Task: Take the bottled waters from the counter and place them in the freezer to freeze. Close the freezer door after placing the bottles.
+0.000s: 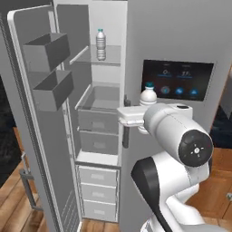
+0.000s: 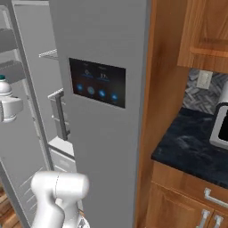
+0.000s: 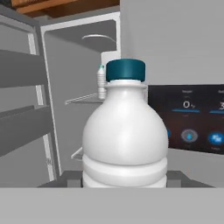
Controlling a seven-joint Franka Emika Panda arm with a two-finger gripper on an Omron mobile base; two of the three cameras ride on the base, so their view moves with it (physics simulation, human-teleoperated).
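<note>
Open stood the freezer (image 1: pixel 102 86), one bottle (image 1: pixel 101 44) upright on its glass shelf (image 1: pixel 111 55); the tool (image 1: pixel 136 118) gripped a second bottle (image 1: pixel 148 96) before it.

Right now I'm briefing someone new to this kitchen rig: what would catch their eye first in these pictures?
First, the bottle with the dark teal cap gripped in the jaws, held up in front of the open freezer. Next, a second bottle standing upright on the freezer's glass shelf, high up. Then the dark touchscreen glowing on the closed grey door to the right.
</note>
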